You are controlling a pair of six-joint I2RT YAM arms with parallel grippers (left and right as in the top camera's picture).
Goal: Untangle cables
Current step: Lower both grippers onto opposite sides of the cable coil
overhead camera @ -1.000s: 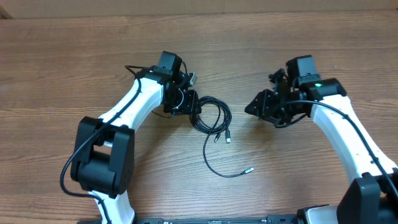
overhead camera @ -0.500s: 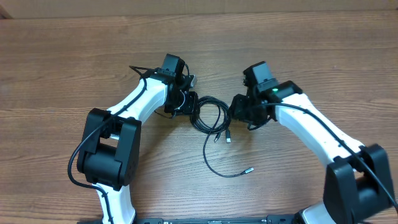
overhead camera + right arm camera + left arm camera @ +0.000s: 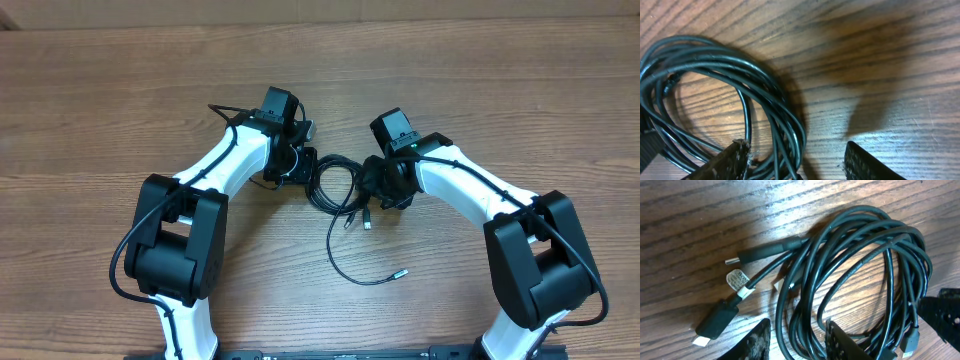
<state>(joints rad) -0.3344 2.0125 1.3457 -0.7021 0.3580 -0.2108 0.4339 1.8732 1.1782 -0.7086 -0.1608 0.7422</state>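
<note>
Swung in from well out to the side over the last second, bringing the right gripper (image 3: 796,150) up to the edge of the cables (image 3: 335,185). Stands spread wide now, with bare table (image 3: 880,60) showing between the tips and the coil's outer strands running just beside one finger (image 3: 725,162). Kept the left gripper (image 3: 797,330) in place on the coil's opposite side. Stands part open around a bunch of looped strands there, with plug ends (image 3: 765,254) lying just ahead of its tips. Leaves one long tail trailing off toward the arm bases, ending in a plug tip (image 3: 402,270) well apart from both grippers.
</note>
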